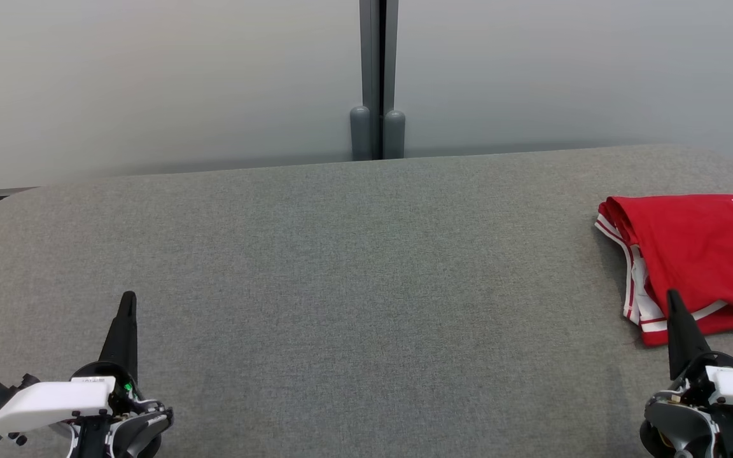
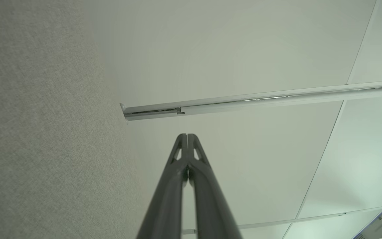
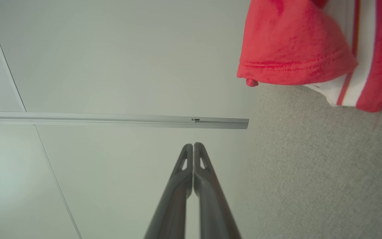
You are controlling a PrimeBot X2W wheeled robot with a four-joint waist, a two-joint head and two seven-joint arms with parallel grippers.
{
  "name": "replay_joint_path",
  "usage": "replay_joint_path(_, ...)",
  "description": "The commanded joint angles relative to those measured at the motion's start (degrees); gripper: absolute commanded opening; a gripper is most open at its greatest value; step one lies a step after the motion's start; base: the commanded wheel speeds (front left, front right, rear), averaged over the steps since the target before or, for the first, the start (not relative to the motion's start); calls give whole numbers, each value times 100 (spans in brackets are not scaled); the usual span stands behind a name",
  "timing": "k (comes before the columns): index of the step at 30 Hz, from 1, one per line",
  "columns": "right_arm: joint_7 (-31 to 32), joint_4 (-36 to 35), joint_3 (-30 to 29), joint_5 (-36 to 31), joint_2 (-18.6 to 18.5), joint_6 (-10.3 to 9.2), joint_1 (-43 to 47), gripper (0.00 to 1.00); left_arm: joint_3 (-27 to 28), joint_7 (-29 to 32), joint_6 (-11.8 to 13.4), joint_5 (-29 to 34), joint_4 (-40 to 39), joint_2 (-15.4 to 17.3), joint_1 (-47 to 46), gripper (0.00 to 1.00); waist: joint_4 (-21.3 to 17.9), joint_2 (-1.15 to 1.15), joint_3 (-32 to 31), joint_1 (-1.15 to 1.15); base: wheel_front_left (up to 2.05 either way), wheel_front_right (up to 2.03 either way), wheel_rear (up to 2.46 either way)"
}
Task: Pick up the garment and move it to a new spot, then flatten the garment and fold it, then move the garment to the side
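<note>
Already folded into a compact pile, the garment (image 1: pixel 691 254) lay on the grey table (image 1: pixel 341 254) at its right edge, part of it cut off by the head view's border. It was red, with white-and-red striped trim showing along its left and near sides and part of a black, white-edged marking on top. The right gripper (image 1: pixel 673 296) stood near the table's near right corner with both fingers pressed together, holding nothing. Its tip pointed toward the far edge and overlapped the garment's near left corner in the head view. In the right wrist view the closed fingers (image 3: pixel 186 156) were apart from the red hem (image 3: pixel 293 71), which lay off to one side on the cloth surface. The left gripper (image 1: pixel 128 299) was by the near left corner, likewise shut and empty, with bare table around it. Behind the far edge stood pale wall panels (image 1: pixel 150 83), joined by a dark post (image 1: pixel 378 76) at the middle.
</note>
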Motion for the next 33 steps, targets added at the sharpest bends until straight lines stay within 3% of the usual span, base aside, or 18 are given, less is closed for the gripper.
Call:
replay_joint_path(1, 31, 22, -23, 116, -4, 0, -76, 0, 38, 38, -60, -119, 7, 4, -116, 0, -1, 0, 0, 0, 0, 0, 0)
replay_joint_path(33, 74, 64, -79, 171, 30, 0, -104, 0, 58, 70, -58, -211, 14, -11, -107, 0, -3, 0, 2, 0, 0, 0, 0)
